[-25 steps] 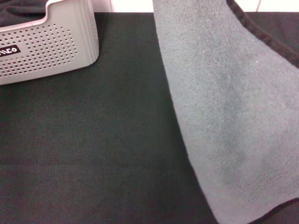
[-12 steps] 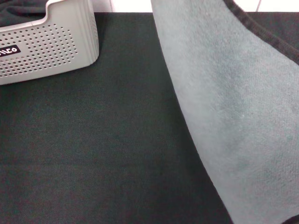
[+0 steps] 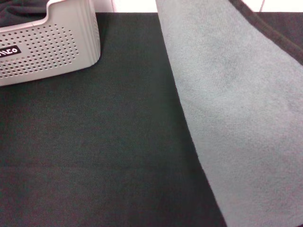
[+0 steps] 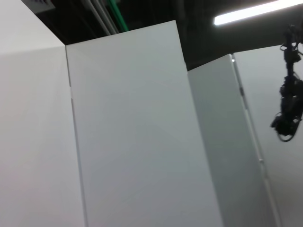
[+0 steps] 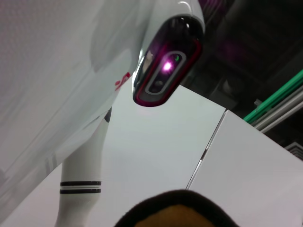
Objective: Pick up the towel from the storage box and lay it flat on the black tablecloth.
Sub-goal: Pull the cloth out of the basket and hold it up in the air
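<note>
hanging: one towel (image 3: 236, 109), apparently above tablecloth (image 3: 104, 156).

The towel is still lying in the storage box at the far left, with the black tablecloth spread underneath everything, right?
Not quite. The towel is out of the storage box: the head view shows it hanging as a broad sheet on the right side, over the black tablecloth. The box does stand at the far left, and the tablecloth is spread beneath it. Neither gripper shows.

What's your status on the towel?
Grippers out of view. Towel out of storage box, hanging over black tablecloth, not flat yet. Nothing in the way.
</note>
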Tool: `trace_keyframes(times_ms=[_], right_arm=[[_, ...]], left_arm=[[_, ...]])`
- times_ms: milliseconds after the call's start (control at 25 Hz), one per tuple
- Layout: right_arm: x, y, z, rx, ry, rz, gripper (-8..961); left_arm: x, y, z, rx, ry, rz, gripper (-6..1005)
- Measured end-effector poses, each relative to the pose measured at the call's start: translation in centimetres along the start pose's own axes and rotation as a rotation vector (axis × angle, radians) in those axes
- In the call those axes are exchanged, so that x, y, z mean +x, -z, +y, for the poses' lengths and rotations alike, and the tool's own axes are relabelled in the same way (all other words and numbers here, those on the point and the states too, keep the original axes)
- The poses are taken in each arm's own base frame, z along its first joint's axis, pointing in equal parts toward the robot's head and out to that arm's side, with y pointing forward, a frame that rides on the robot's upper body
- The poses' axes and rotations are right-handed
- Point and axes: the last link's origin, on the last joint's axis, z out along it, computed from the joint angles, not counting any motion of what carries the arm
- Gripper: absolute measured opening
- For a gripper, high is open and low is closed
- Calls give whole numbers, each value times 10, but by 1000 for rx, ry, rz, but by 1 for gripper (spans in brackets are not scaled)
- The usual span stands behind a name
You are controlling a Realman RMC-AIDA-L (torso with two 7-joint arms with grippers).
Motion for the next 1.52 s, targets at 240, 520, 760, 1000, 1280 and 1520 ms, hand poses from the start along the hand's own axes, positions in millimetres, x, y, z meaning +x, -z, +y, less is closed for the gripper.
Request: trace_keyframes(times_ms=[240,520,760,1000,1280,1520], right_arm=[[9,-2,-5,42,-95,-2,757],[21,-4,-12,79,-195,12,757],[18,1,-11,51,-217,29,757],[13,7,-1,-8,-235,58,757],[13,12,0,-19,-275,94,756],[17,15,-6,48,-260,129,756]], left_arm=[[-18,-4,1,59,-28,-5,13],[-31,-13,7,84,-92,12,13],[-32,-8,0,143,-171,-5,12],[-25,-5,-5,185,-237,15,12],[-22,-7,-6,196,-282,31,12],[-24,-12,-3,185,-291,41,13]])
